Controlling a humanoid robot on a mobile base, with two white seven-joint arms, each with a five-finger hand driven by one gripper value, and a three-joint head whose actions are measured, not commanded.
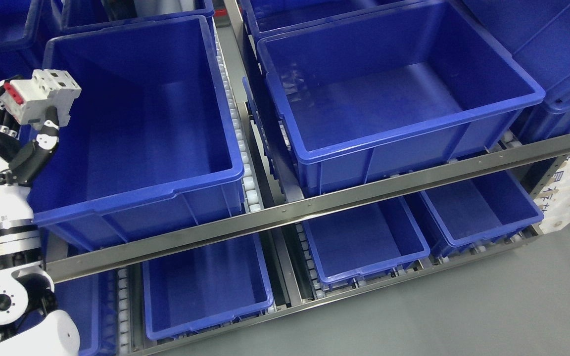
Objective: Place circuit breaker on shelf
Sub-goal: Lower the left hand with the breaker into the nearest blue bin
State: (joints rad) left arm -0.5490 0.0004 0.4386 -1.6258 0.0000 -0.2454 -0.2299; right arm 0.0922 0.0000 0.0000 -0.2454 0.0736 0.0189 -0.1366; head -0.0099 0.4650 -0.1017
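My left hand (15, 131) rises at the far left of the head view, fingers curled around a white circuit breaker (42, 96) with a red switch at its left end. The breaker is held above the left rim of a large blue bin (141, 183) on the upper shelf level. Black and white fingers wrap the breaker from below and behind. The bin's inside shows nothing in it. My right arm does not show.
A second large blue bin (399, 133) sits to the right on the same level, behind a metal rail (314, 202). Smaller blue bins (206, 306) line the lower level. White roller tracks (243, 148) run between bins. Grey floor (463, 316) lies at lower right.
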